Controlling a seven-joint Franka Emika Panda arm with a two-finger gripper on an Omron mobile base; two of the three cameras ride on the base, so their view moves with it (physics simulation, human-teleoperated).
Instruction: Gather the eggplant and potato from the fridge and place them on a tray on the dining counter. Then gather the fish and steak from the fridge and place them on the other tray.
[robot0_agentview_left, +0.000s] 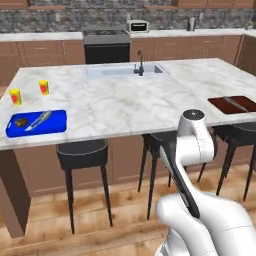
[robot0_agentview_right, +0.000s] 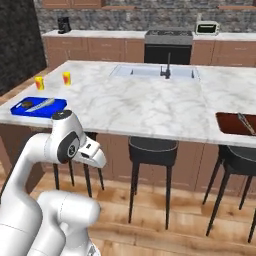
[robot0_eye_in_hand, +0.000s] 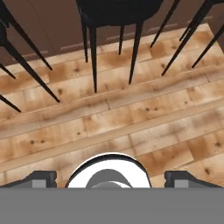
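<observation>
- No readable writing or brand on anything; the marks on the two yellow cups (robot0_agentview_left: 15, 96) are too small to make out.
- Jaws: wide apart, nothing between them, touching nothing. In the hand view the two dark fingertips (robot0_eye_in_hand: 41, 178) sit far apart at the bottom corners, with wood plank floor (robot0_eye_in_hand: 131, 127) and black stool legs (robot0_eye_in_hand: 93, 57) beyond them.
- Arm is folded low in front of the dining counter (robot0_agentview_left: 125, 105), hand pointed down at the floor, below desk level.
- Blue tray (robot0_agentview_left: 56, 125) sits at the near left corner of the desk. On it: a slender silvery fish (robot0_agentview_left: 38, 120) lying diagonally, and a small dark round item (robot0_agentview_left: 21, 121) just beside it, to its left. Can't tell what the dark item is.
- Yellow cups stand near the blue tray, further back on the desk, apart from each other.
- Dark red-brown tray (robot0_agentview_left: 220, 105) sits at the near right edge of the desk, well apart from the blue one. A thin grey elongated item (robot0_agentview_left: 235, 103) lies in it; too small to identify.
- Sink with black tap (robot0_agentview_left: 140, 64) is inset at the far side of the desk.
- Black stools (robot0_agentview_left: 82, 155) are tucked under the near edge.
</observation>
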